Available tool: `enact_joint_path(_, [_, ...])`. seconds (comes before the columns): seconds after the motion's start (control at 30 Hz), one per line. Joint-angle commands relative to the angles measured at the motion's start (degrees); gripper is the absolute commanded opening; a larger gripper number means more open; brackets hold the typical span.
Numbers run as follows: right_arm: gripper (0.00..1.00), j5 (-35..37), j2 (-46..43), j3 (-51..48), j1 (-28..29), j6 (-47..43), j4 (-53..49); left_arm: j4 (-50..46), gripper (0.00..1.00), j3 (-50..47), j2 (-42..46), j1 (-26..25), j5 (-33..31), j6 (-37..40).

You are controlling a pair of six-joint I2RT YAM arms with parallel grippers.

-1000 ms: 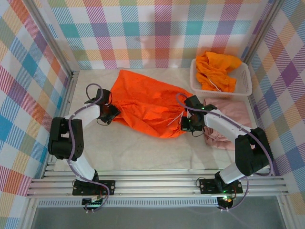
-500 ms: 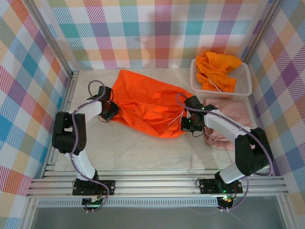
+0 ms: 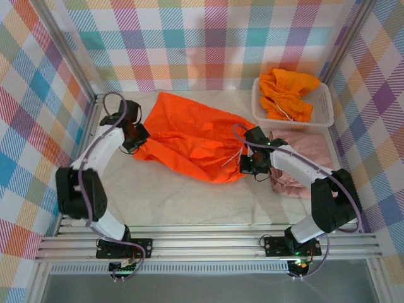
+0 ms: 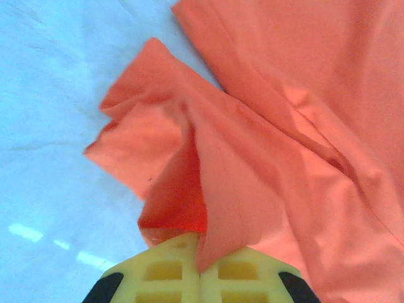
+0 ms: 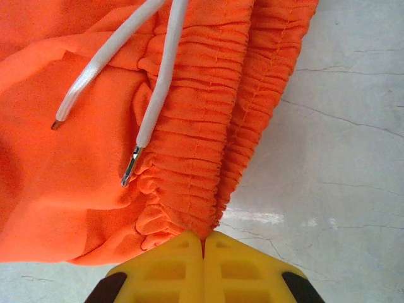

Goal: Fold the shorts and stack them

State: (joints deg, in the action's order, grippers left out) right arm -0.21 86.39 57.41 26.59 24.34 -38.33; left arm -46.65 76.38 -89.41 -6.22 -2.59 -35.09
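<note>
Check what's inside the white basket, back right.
Crumpled orange shorts heaped above the basket rim, white drawstring showing. The basket floor and anything beneath the heap are covered.

- The bench [image 3: 189, 205] has a pale cream top, matt, with thin creases and hairline cracks in the right wrist view.
- The back wall [image 3: 208, 44] carries a plaid pattern of pink, teal, yellow, orange and purple on white.
- The left wall [image 3: 28, 120] and the right wall [image 3: 382, 126] have the same plaid.
- Two metal posts [image 3: 66, 53] stand slanted in the far corners.
- Grooved metal rails [image 3: 208, 247] run along the near edge of the bench.
- Below the rails lies a grey floor strip [image 3: 252, 283].
- The light is even and soft, and small bright glare patches [image 5: 252, 216] sit on the bench top.
</note>
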Motion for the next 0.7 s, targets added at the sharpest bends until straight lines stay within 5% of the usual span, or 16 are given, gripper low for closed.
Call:
enact_joint_path(0.0, [0.0, -0.8, -2.3, -0.6, -0.3, -1.2, -1.5, -13.8, 0.0, -2.2, 9.1, 0.4, -3.2, 0.0])
enact_joint_path(0.4, [0.01, -7.1, -10.1, -5.7, -0.1, 0.6, -6.6, -20.6, 0.0, -15.9, 31.7, 0.4, -10.9, -7.7])
enact_joint_path(0.5, [0.11, -9.9, -10.8, -7.8, -0.1, 0.9, -7.0, -18.3, 0.0, -20.5, 34.1, 0.4, -9.5, -9.1])
enact_joint_path(0.67, [0.43, -12.9, -13.7, -8.6, -0.1, 0.7, -8.3, -15.0, 0.0, -25.0, 35.4, 0.4, -5.3, -9.5])
